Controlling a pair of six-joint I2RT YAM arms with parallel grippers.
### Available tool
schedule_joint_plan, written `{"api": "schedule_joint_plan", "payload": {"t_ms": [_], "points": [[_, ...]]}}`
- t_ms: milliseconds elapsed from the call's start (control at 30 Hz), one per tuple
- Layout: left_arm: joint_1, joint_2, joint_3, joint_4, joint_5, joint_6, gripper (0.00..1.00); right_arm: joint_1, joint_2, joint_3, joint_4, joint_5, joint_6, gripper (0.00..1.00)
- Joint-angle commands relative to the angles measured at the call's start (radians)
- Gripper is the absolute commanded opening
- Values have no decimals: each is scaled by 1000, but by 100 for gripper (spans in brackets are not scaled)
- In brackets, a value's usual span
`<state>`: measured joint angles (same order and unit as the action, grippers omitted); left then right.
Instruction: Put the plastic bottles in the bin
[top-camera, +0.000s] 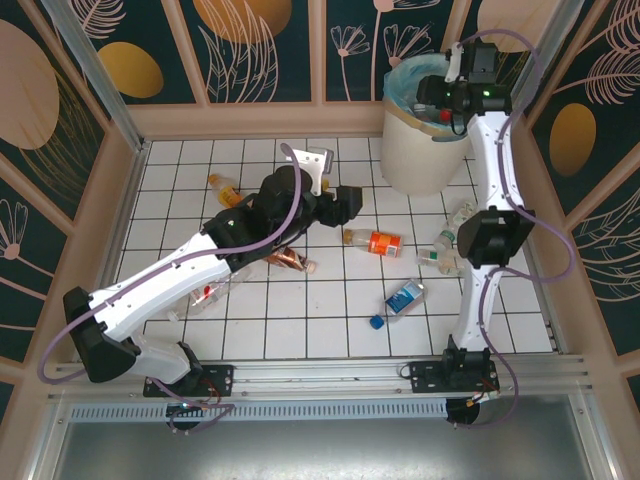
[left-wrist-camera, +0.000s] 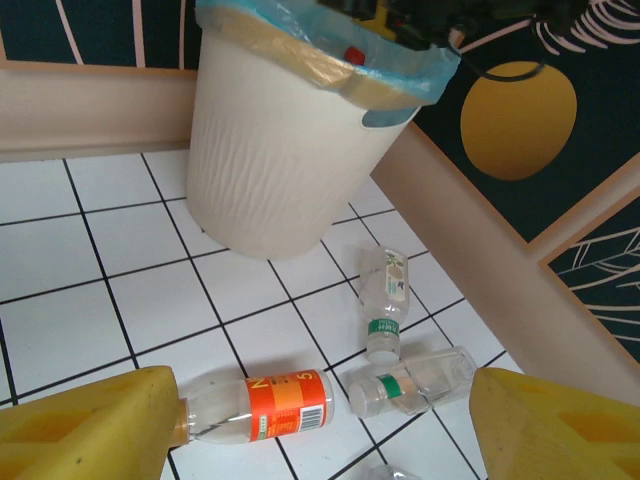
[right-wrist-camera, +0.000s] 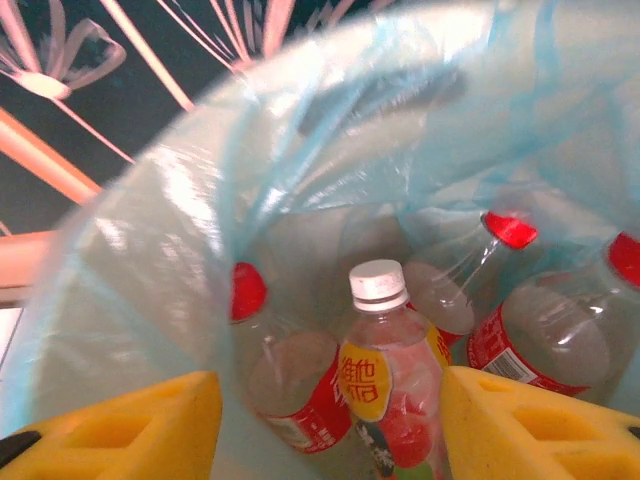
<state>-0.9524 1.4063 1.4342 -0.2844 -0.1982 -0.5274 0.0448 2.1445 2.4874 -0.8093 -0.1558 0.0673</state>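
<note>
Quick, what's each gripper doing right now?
Left gripper: open, holding nothing.
Right gripper: open over the bin, gripping nothing.

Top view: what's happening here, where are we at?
Two arms are clearing plastic bottles into the bin. The right tool is over the bin mouth, open, with a white-capped bottle just below it among red-capped ones inside. The left tool is open and empty, hovering above an orange-labelled bottle on the tiles. Several more lie scattered there, including a blue-labelled one.
</note>
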Motion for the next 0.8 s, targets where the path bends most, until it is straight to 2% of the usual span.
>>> {"api": "schedule_joint_plan", "payload": {"t_ms": [0, 167, 300, 467, 600, 667, 767], "points": [[-6, -70, -9, 4, -47, 13, 77, 19, -225, -85, 101, 14, 33, 61], [-4, -153, -92, -22, -123, 22, 79, 96, -529, -497, 278, 21, 39, 61], [-5, -233, -177, -60, -178, 14, 80, 225, -809, -934, 503, 11, 37, 61], [-5, -338, -305, -126, -205, -18, 82, 372, -1087, -1359, 716, -82, 46, 61], [-4, -425, -417, -193, -216, -58, 82, 463, -1191, -1567, 700, -86, 33, 60], [-4, -468, -477, -223, -219, -87, 82, 496, -1204, -1628, 664, -79, 17, 59], [-4, -535, -570, -264, -239, -159, 82, 598, -1191, -1683, 641, -99, 4, 59]]}}
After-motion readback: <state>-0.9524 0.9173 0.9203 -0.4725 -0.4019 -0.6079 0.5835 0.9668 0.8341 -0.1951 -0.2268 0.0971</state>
